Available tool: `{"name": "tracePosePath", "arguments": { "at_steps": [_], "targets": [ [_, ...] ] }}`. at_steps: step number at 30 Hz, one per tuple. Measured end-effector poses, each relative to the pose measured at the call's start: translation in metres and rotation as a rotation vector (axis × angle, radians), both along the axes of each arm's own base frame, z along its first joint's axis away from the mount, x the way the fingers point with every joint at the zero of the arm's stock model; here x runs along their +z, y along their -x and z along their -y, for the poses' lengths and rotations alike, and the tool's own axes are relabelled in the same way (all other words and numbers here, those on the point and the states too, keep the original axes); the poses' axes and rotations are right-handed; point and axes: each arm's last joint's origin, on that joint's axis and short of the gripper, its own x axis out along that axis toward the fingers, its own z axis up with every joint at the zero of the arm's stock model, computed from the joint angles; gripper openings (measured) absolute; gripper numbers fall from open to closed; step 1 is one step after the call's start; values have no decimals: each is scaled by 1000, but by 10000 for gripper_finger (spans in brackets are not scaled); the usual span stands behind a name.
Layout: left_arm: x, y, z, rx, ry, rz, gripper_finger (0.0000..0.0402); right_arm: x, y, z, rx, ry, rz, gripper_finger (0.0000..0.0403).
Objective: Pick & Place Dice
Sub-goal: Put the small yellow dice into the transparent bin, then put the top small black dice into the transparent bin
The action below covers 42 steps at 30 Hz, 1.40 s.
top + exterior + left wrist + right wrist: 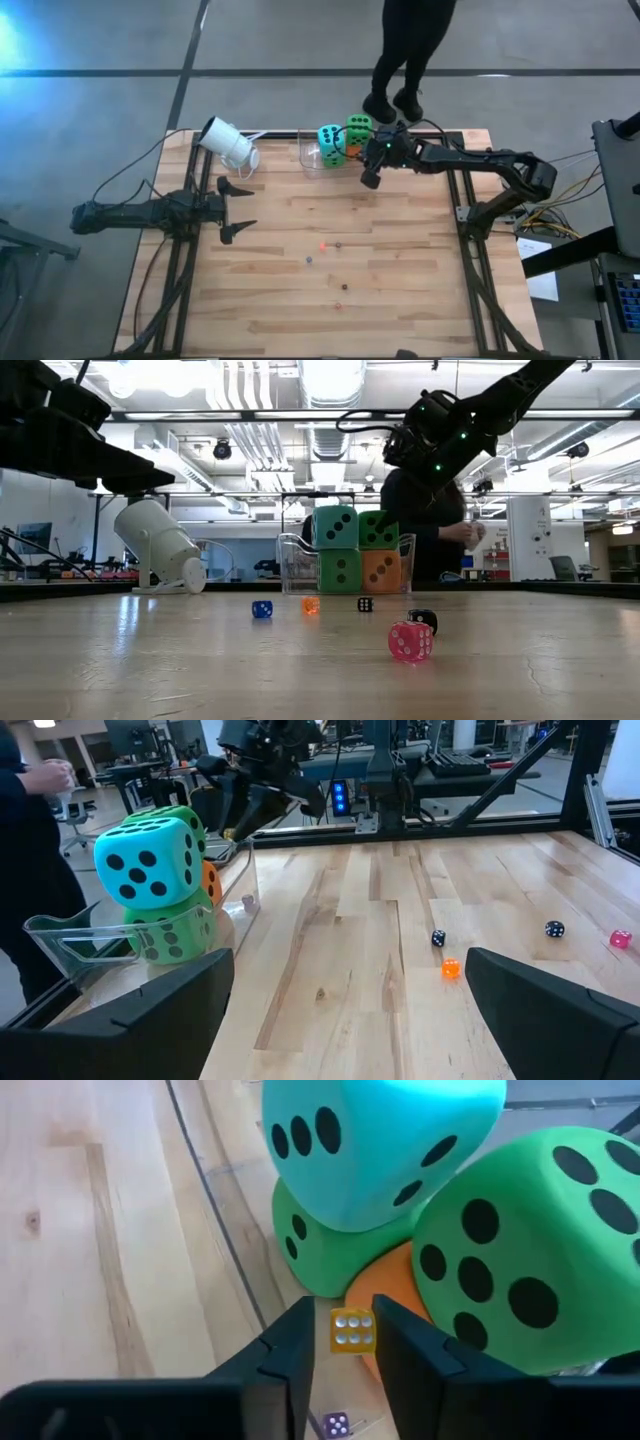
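Yellow and tiny, a die sits between the fingers of the right claw, which is raised above the clear container at the tabletop's far edge. Whether the fingers actually press it is hard to tell. In the container the teal cube and a green cube lie on a second green cube and the orange cube. More tiny dice are scattered mid-tabletop. The left claw waits spread wide near the white cup.

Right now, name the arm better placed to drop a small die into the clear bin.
Right. Its gripper hangs over the clear bin with a tiny yellow die between its fingers; the left gripper waits open, far off.
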Motion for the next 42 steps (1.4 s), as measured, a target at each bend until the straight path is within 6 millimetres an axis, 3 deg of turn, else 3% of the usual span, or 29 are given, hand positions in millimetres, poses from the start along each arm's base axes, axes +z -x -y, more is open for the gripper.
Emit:
{"name": "tracePosePath", "arguments": {
  "at_steps": [14,28,34,38,42],
  "targets": [
    [0,0,0,0,0,0,400,0,0,0,-39,-42,26,182],
    [0,0,0,0,0,0,400,-6,5,-3,-97,-138,-15,187],
    [0,0,0,0,0,0,400,7,-1,-3,-73,-134,12,187],
    [0,0,0,0,0,0,400,20,-10,-20,72,-143,-20,187],
    [0,0,0,0,0,0,400,22,-22,-56,254,-105,-98,187]
  ]
}}
